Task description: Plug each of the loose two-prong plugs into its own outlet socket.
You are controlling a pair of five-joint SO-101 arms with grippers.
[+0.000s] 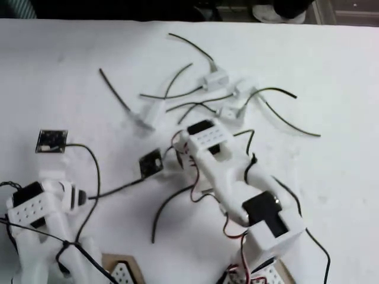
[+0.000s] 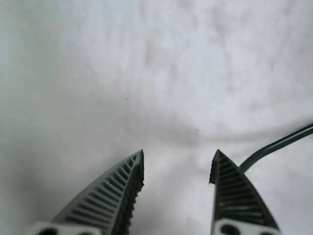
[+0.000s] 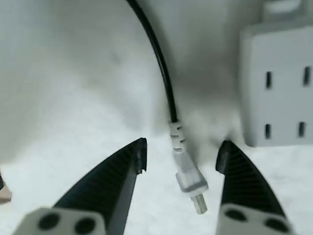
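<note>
**A:** Where is the right end effector [image 3: 182,149]?

**B:** Low over the bench [image 1: 53,65], its fingers spread well apart and gripping nothing. A loose two-prong plug [image 3: 188,177] lies between them, touching neither. Its black cord [image 3: 157,63] trails away from the arm.

**A:** Any socket close by?

**B:** A white outlet block [image 3: 276,83] sits just beside that plug, with four slots showing.

**A:** And the left end effector [image 2: 178,156]?

**B:** Its fingers are apart too, over bare bench toward the near-left corner, with a dark cable [image 2: 279,146] beside one finger.

**A:** The rest?

**B:** Small white pieces [image 1: 215,78] with dark cords lie scattered from the bench's middle toward its far edge. I cannot tell plugs from sockets there.
</note>
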